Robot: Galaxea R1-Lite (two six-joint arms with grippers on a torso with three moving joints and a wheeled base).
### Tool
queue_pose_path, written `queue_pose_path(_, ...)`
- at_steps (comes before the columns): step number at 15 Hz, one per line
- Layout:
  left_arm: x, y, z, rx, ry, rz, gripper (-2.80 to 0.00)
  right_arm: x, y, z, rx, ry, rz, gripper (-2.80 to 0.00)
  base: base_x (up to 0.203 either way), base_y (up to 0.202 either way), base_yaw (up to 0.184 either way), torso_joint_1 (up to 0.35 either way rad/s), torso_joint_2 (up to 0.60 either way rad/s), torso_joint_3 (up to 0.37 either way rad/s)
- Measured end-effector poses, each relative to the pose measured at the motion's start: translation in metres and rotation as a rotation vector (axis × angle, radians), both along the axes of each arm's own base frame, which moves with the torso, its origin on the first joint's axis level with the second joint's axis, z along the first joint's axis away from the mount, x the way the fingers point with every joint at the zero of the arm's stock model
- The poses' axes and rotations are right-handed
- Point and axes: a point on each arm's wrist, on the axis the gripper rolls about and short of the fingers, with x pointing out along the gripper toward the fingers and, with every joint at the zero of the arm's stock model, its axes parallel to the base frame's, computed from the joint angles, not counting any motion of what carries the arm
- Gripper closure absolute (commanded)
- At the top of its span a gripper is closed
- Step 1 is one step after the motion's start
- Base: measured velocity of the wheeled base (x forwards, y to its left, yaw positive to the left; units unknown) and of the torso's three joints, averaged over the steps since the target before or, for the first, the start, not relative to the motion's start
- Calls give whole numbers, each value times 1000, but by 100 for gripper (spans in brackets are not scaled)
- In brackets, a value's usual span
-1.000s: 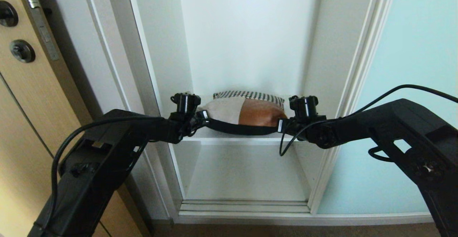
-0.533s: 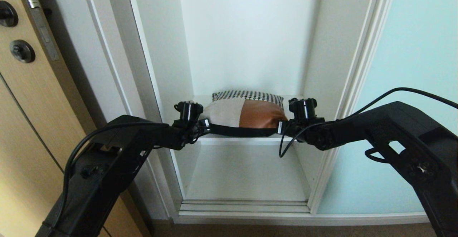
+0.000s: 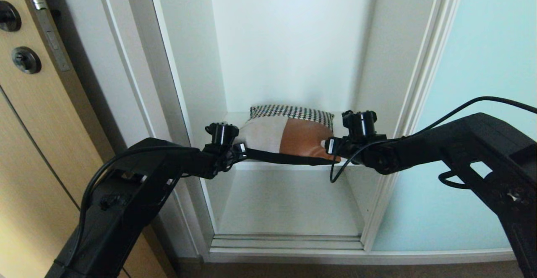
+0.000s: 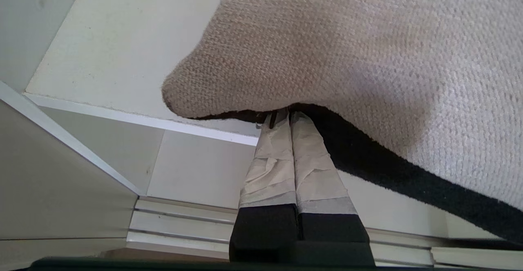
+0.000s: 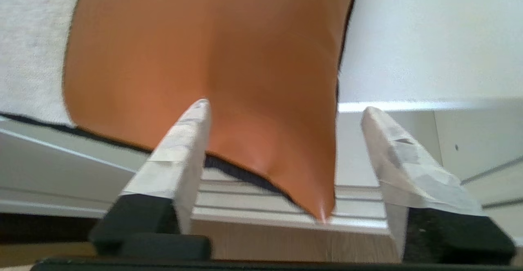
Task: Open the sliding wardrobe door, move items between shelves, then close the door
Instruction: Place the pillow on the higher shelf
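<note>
Two grippers meet a patchwork cushion [image 3: 289, 133] on a white shelf [image 3: 289, 165] at frame centre. Left gripper [image 4: 286, 117] is pinched tight on its dark lower seam. Right gripper [image 5: 282, 113] stands wide apart, fingers [image 5: 186, 138] straddling the orange corner, gripping nothing.

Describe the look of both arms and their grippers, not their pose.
Both arms are matte black, with angular housings that have cut-out openings. Loose black cables loop along each, and a short black cylinder sits on each wrist. The left gripper and right gripper have black bases, and their jaws are tapered fingers wrapped in wrinkled pale tape.
</note>
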Motion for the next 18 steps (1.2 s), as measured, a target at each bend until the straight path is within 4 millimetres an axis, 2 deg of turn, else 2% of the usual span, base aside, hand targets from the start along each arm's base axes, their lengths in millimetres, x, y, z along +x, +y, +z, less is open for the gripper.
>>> queue_pose_path(1,0,0,0,5,-1,-3,0,-5,-3,4,2,4,-4,-280,0,0,0,0,0,0)
queue_pose_path(2,0,0,0,6,-1,-4,0,-10,-6,8,8,3,-10,0,0,0,0,0,0,0)
queue_pose_path(5,0,-2,1,5,-2,-7,0,-32,-10,17,41,9,7,0,0,0,0,0,0,0)
queue_pose_path(8,-1,-3,1,5,7,-13,0,-54,12,18,62,39,120,0,0,0,0,0,0,0)
queue_pose_path(11,-3,-3,4,-1,24,-13,0,-68,36,9,62,75,212,0,0,0,0,0,0,0)
queue_pose_path(14,-5,-2,12,-7,33,-14,0,-64,50,-4,50,91,242,0,0,0,0,0,0,0)
queue_pose_path(18,-9,-1,17,-15,64,-44,0,-37,59,-22,44,73,206,0,0,0,0,0,0,0)
